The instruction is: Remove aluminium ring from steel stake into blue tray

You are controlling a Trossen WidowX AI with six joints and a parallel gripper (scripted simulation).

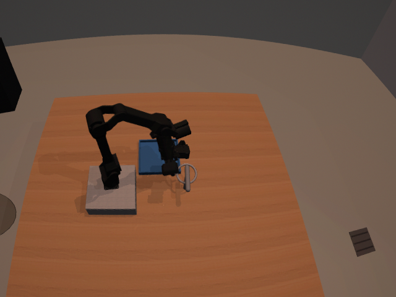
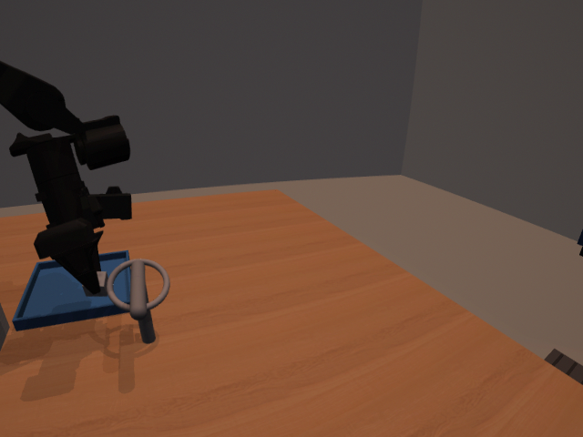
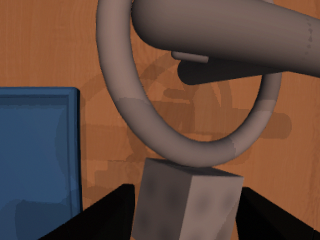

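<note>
The aluminium ring (image 1: 195,174) (image 2: 167,283) (image 3: 200,153) surrounds the stake high up, close to the cross-bar (image 1: 187,180) (image 2: 138,287) (image 3: 225,25), and looks tilted. In the wrist view one bar end lies just inside the ring's outline; the other side of the bar passes over the ring. The stake's post (image 2: 148,329) stands on the table. My gripper (image 2: 96,288) (image 3: 184,196) is shut on the ring's block-shaped tab (image 2: 102,279) (image 3: 210,205), left of the stake in the exterior view. The blue tray (image 1: 139,159) (image 2: 70,317) (image 3: 73,150) holds nothing visible; the arm hides part of it.
The grey base block (image 1: 111,201) carries the arm left of the stake. The tray's raised rim is close beside the stake, behind it in the top view. A short pin (image 3: 190,56) shows beneath the cross-bar in the wrist view. The wooden table (image 1: 223,223) extends right and forward.
</note>
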